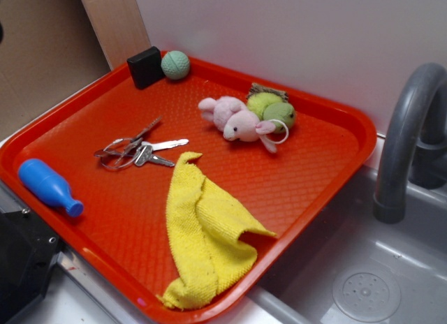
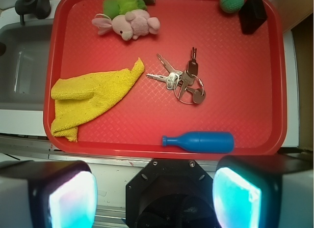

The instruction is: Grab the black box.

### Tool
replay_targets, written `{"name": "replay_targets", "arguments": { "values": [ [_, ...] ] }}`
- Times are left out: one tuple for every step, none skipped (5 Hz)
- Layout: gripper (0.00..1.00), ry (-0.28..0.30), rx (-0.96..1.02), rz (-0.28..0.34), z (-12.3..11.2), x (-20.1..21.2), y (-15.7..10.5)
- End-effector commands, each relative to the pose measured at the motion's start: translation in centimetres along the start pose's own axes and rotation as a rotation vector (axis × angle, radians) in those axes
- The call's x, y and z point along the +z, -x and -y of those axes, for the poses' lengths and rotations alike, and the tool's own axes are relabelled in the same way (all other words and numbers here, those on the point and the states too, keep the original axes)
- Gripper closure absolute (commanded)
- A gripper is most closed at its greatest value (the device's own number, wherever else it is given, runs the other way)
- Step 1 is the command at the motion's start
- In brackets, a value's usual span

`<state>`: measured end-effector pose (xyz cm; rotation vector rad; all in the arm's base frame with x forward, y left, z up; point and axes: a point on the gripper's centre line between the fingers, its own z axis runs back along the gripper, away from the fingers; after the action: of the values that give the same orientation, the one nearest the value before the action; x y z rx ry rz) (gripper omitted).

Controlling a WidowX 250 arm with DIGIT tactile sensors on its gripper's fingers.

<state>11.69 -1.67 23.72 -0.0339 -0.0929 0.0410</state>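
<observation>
One big red tray [image 2: 274,80], then the gripper [image 2: 154,196] spread wide and empty at bottom, then the black box [image 2: 252,14] upper right, touching the green ball [image 2: 231,1]. I'd approach from its ball-free side.

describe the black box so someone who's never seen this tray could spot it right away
Start at the red tray beside the grey sink and go to its far corner by the wooden panel. There the black box stands by the rim, next to a green textured ball. It is the tray's only dark, flat-sided block; its neighbour is round and pale green.
</observation>
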Motion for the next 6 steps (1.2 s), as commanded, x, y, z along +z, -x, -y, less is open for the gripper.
{"name": "replay_targets", "arguments": {
  "values": [
    [0.00,0.000,0.000,0.000,0.0,0.0,0.0],
    [0.00,-0.039,0.143,0.006,-4.6,-4.9,-4.7],
    [0.00,-0.046,0.170,0.038,-7.5,-7.9,-9.6],
    [0.00,-0.039,0.212,0.056,-10.6,-9.7,-11.5],
    [0.00,-0.001,0.198,0.119,-13.2,-9.4,-11.3],
    [0.00,-0.040,0.144,0.189,-14.6,-9.5,-11.0]
  ]
}}
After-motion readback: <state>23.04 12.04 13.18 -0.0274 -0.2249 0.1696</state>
